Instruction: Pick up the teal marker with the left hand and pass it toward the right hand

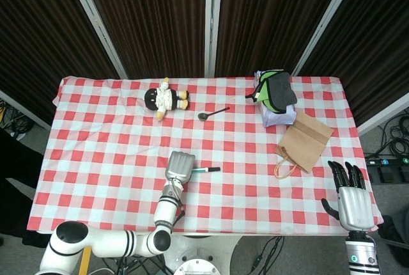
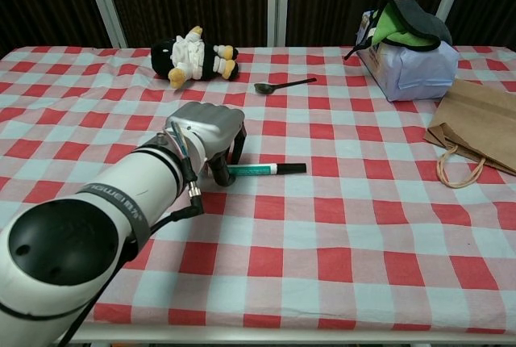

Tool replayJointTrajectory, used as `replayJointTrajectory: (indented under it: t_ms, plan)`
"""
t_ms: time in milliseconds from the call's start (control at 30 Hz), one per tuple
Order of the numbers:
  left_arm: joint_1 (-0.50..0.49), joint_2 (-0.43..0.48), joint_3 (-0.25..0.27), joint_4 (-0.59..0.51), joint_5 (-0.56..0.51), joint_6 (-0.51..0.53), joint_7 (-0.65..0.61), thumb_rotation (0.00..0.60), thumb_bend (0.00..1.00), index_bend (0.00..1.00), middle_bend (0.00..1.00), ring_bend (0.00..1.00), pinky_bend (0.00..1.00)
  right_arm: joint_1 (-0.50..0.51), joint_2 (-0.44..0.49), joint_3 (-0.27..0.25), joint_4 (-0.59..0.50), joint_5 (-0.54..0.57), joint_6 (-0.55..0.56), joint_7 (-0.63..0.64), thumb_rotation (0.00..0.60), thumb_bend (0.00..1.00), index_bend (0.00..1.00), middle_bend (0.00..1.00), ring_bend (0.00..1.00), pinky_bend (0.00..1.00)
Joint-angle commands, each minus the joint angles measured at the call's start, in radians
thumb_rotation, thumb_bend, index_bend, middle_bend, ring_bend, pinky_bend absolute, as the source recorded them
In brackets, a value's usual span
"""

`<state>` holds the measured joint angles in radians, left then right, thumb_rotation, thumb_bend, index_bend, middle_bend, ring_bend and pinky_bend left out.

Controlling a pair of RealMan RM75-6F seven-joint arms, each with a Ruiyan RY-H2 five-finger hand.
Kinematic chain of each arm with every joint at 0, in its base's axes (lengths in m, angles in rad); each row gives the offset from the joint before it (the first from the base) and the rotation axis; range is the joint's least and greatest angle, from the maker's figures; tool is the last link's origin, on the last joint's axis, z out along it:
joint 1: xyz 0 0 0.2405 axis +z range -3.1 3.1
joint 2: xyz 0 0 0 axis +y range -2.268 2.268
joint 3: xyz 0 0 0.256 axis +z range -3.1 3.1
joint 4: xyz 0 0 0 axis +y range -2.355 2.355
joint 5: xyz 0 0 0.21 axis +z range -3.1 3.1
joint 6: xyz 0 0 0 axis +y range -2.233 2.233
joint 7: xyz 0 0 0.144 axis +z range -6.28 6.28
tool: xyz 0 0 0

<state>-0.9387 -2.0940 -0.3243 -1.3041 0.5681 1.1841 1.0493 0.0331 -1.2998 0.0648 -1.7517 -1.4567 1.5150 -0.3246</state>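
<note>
A: How does the left hand [image 2: 211,127] sit?

B: It arches over the left end of the teal marker [image 2: 266,169], fingers curled down to the cloth on the far side and the thumb at the marker's near side. Whether it truly grips the marker cannot be told; the marker lies flat on the bench [image 2: 339,226], its black cap pointing right.

A: And where on the bench is that?

B: In the head view the left hand [image 1: 180,165] and the marker [image 1: 207,170] lie a little left of the middle, nearer the near edge than the far one. Bare checked cloth runs to the right of the cap.

A: What bounds that open stretch?

B: On the far side, a spoon [image 2: 284,85], well apart from the marker, and further left a plush doll [image 2: 193,56] lying on its side. At the right, a brown paper bag [image 1: 304,142] lies flat, its handle loop toward the near edge. Beyond it a pale pouch [image 1: 275,102] with green and grey cloth on top stands near the far right corner.

A: The right hand [image 1: 349,197]?

B: It shows only in the head view, at the near right corner by the bench edge, fingers straight and apart, holding nothing, well apart from the marker.
</note>
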Motion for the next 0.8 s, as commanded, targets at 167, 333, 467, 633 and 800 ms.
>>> replayJointTrajectory:
  t_ms: [167,333,467,633,800]
  plan:
    - [-0.002,0.019,-0.015,-0.046,0.039,0.026,-0.024,0.600,0.40,0.58,0.57,0.52,0.60,0.008,0.000,-0.001,-0.005,-0.008,-0.007,-0.009,0.600,0.11,0.08,0.11,0.00,0.00]
    - [-0.003,0.031,-0.018,-0.096,0.072,0.039,-0.047,0.600,0.40,0.58,0.58,0.53,0.60,0.043,-0.022,-0.001,0.004,-0.036,-0.043,-0.029,0.600,0.11,0.08,0.14,0.00,0.00]
    - [-0.015,0.031,-0.021,-0.117,0.097,0.035,-0.058,0.600,0.40,0.58,0.58,0.53,0.60,0.093,-0.054,0.022,0.019,-0.047,-0.088,-0.044,0.600,0.11,0.14,0.18,0.00,0.03]
    - [-0.043,0.023,-0.033,-0.114,0.128,0.016,-0.071,0.600,0.40,0.58,0.58,0.53,0.60,0.181,-0.106,0.071,0.032,-0.025,-0.176,-0.097,0.600,0.12,0.24,0.24,0.01,0.08]
    - [-0.071,0.009,-0.050,-0.099,0.131,0.003,-0.070,0.600,0.40,0.58,0.58,0.53,0.60,0.263,-0.191,0.113,0.051,0.031,-0.252,-0.182,0.600,0.14,0.38,0.32,0.10,0.10]
